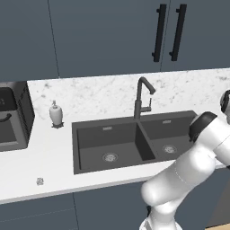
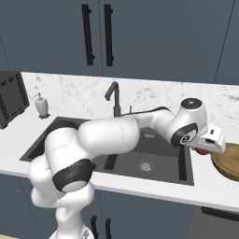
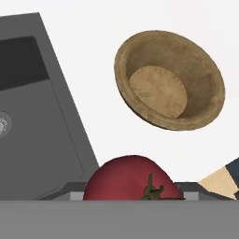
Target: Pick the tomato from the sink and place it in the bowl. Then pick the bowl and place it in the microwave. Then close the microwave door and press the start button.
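Beside the sink (image 2: 140, 154), out over the white counter (image 1: 49, 166), we carry the tomato (image 3: 133, 179) toward the bowl (image 3: 169, 79). In the hand view the red fruit sits right at the bottom, green stalk toward the camera, where the fingers would rise; the tips themselves show on either side of it, so we judge our gripper (image 2: 205, 148) is pinching the tomato across its width, jaws fairly wide because the fruit is round and fat. From the right base view a sliver of red peeks out under the white hand, just at the near rim of the wooden bowl, which backs that reading.

We hold the tomato above the counter rather than low, since it has to clear the bowl's rim before we let go. The bowl stands upright on the counter to the right of the sink, its mouth open toward us and nothing inside, so the drop is not yet made. It lies ahead of the hand in the hand view, apart from the fruit, so we likely need a little more reach.

Both dark basins are bare but for their round drains, with the gooseneck tap (image 1: 143, 96) at the back. A soap dispenser (image 1: 55, 113) stands left of the sink, a dark appliance (image 1: 13, 114) further left. Behind runs a marbled backsplash (image 1: 103, 92), with slate-blue cabinets (image 1: 103, 36) above.
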Robot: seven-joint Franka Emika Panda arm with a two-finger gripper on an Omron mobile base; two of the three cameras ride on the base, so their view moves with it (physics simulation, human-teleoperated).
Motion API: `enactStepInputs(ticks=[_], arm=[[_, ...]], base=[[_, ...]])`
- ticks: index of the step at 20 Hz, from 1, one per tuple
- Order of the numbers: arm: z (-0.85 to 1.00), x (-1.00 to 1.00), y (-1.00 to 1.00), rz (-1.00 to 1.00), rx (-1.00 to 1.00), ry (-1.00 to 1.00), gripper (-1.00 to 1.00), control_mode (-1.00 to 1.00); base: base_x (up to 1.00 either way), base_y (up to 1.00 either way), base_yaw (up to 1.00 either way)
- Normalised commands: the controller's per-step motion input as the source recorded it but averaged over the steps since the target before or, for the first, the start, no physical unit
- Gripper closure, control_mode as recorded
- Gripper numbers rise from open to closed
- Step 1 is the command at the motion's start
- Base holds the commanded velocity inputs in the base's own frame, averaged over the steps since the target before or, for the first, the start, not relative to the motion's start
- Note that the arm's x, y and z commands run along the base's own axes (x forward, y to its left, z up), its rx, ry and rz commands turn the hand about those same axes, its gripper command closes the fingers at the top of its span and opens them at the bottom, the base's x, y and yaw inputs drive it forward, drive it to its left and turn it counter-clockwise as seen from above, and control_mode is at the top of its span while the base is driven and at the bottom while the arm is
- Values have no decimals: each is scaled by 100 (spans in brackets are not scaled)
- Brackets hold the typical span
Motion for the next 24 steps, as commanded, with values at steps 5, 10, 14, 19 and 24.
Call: enactStepInputs(ticks=[5,10,14,19,24], arm=[[-16,35,-44,0,0,0,100,-100],[-1,23,-63,1,1,6,100,-100],[27,2,-56,0,8,5,100,-100],[62,0,-30,0,10,3,100,-100],[0,15,-21,0,10,7,100,-100]], base=[[0,0,0],[0,0,0],[0,0,0],[0,0,0],[0,0,0]])
